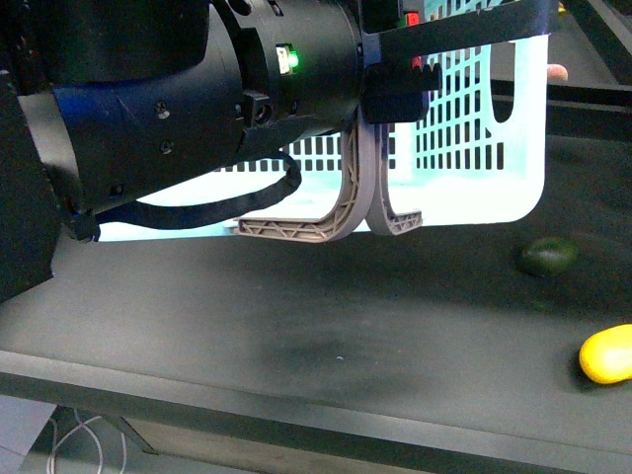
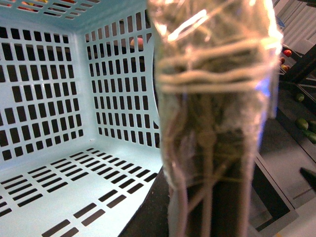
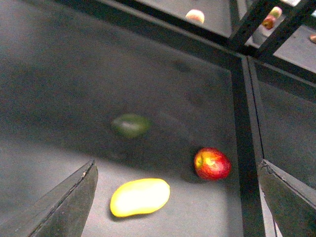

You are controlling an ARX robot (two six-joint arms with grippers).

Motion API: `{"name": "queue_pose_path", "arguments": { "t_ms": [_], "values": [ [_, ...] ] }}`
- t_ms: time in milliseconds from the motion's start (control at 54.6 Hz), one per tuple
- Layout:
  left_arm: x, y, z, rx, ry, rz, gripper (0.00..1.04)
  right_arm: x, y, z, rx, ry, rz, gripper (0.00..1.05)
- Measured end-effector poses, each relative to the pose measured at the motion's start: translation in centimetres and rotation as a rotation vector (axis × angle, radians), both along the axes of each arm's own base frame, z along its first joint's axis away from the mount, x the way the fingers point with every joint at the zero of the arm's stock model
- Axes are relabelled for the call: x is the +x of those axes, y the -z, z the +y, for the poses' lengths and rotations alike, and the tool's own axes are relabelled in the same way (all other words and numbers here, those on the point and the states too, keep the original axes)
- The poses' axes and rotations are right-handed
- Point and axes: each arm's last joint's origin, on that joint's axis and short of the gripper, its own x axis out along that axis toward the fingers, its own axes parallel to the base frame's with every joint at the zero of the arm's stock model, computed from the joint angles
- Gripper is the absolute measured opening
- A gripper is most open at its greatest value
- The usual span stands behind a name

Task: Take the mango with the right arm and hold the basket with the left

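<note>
The yellow mango (image 1: 607, 354) lies on the dark table at the front right edge of the front view. In the right wrist view the mango (image 3: 140, 196) sits below my right gripper (image 3: 177, 207), which hovers open above it with both fingers spread wide apart. The light blue basket (image 1: 474, 128) hangs tilted at upper centre, its grey-brown handles (image 1: 355, 202) held together. My left gripper (image 1: 390, 74) is shut on the basket's handles. The left wrist view looks into the basket (image 2: 59, 98), with a blurred handle (image 2: 212, 123) filling the near field.
A dark green oval fruit (image 1: 549, 257) rests behind the mango; it shows again in the right wrist view (image 3: 131, 125). A red apple (image 3: 212, 164) lies close beside the mango near a black frame bar (image 3: 244, 123). Table front edge (image 1: 296, 390) runs below.
</note>
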Motion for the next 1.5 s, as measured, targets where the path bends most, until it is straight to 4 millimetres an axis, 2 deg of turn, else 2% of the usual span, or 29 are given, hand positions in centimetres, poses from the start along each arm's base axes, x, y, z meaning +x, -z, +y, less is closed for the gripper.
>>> {"name": "queue_pose_path", "arguments": {
  "t_ms": [183,311,421,513,641,1117,1502],
  "values": [
    [0.0,0.0,0.0,-0.001,0.001,0.001,0.05,2.5,3.2,-0.9,-0.108,-0.137,0.184,0.96],
    [0.0,0.0,0.0,-0.001,0.001,0.000,0.05,4.0,6.7,-1.7,-0.179,-0.288,0.380,0.96],
    [0.0,0.0,0.0,-0.001,0.000,0.001,0.05,4.6,9.0,-2.3,-0.200,-0.363,0.468,0.96],
    [0.0,0.0,0.0,-0.001,0.000,0.000,0.05,5.1,11.4,-3.0,-0.209,-0.405,0.542,0.96],
    [0.0,0.0,0.0,-0.001,0.000,0.001,0.05,5.9,13.9,-4.3,-0.210,-0.403,0.591,0.96],
    [0.0,0.0,0.0,-0.001,0.000,0.001,0.05,8.7,18.4,-7.3,-0.239,-0.364,0.645,0.96],
    [0.0,0.0,0.0,-0.001,0.001,0.000,0.05,11.7,19.6,-6.9,-0.285,-0.400,0.648,0.96]
  ]
}}
